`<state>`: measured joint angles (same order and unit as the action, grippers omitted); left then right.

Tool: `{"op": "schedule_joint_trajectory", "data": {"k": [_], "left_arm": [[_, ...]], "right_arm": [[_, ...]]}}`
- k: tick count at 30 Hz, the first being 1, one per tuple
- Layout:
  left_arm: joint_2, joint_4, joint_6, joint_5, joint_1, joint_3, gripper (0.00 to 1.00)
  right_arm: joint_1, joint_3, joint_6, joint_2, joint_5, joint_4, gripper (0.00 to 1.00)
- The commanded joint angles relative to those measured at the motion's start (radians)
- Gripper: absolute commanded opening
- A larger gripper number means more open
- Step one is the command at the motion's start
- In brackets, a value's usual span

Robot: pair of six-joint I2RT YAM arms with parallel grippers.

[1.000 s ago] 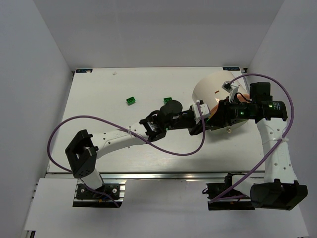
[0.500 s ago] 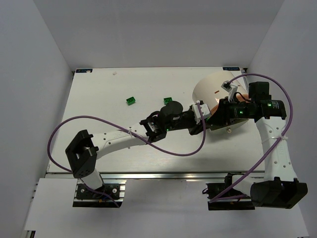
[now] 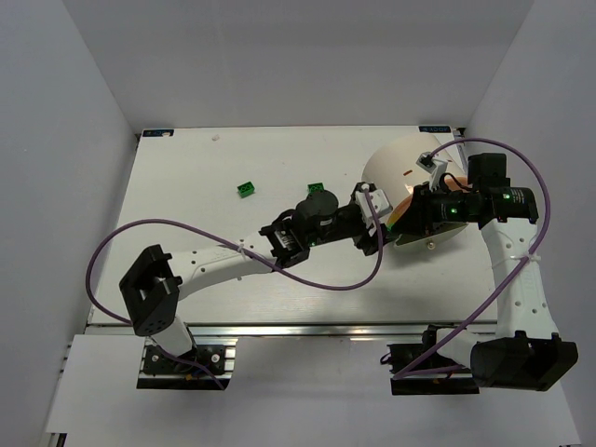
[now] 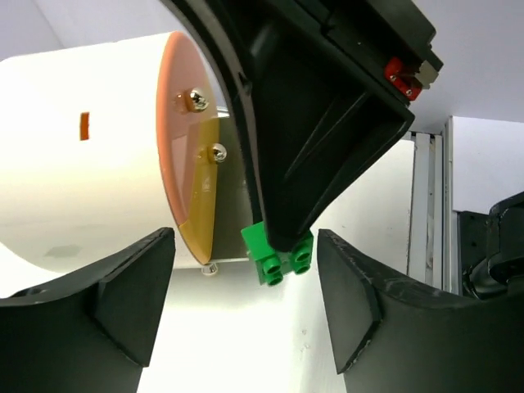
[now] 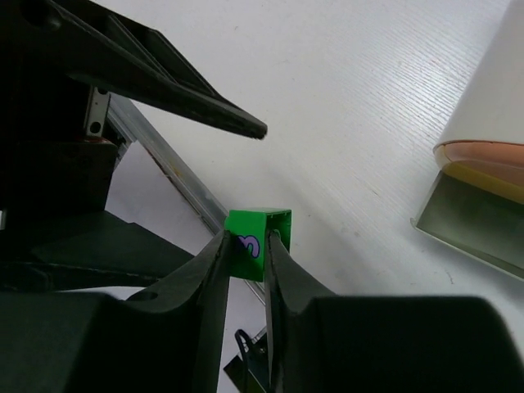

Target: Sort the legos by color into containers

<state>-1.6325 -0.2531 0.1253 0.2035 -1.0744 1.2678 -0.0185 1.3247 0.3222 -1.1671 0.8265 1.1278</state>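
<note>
A green lego (image 5: 272, 223) is pinched between the jaws of my right gripper (image 5: 248, 244), which is shut on it above the table. The left wrist view shows the same green lego (image 4: 277, 255), studs facing the camera, hanging from the right gripper's black fingers (image 4: 304, 164). My left gripper (image 4: 246, 266) is open, its pads standing apart on either side of the brick without touching it. Just behind lies the cream-white container (image 3: 399, 168) on its side, orange face (image 4: 176, 139) toward the grippers. Two more green legos (image 3: 246, 189) (image 3: 315, 188) lie on the table.
Both arms meet beside the container near the table's right half (image 3: 186, 168). A purple cable (image 3: 317, 279) loops over the table in front of the left arm. A metal bracket (image 5: 467, 217) sticks out under the container's orange face.
My left gripper has opened and let go of the green lego, drawing back a little. My right gripper has closed on that lego.
</note>
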Motion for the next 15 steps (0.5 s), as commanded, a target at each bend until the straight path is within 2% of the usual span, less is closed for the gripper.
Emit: {"op": "schedule_joint_trajectory", "data": {"k": [1,6,12,14,15], "left_arm": [[0.079,-0.04,-0.019,-0.039,0.002,-0.03,0.81],[0.143,-0.023,-0.053,-0.07,0.011,-0.085,0.81],[0.235,-0.034,-0.115,-0.101,0.021,-0.205,0.81],[0.278,-0.022,-0.149,-0.137,0.03,-0.246,0.81],[0.292,-0.018,-0.159,-0.153,0.03,-0.261,0.81]], "right_arm": [[-0.003,0.028,0.026,-0.002,-0.021,0.003,0.05],[-0.003,0.074,0.124,-0.011,-0.076,0.015,0.05],[-0.005,0.071,0.163,-0.019,-0.107,0.015,0.06],[-0.003,0.068,0.219,-0.011,-0.101,0.035,0.13],[0.0,0.061,0.247,-0.006,-0.105,0.049,0.23]]}}
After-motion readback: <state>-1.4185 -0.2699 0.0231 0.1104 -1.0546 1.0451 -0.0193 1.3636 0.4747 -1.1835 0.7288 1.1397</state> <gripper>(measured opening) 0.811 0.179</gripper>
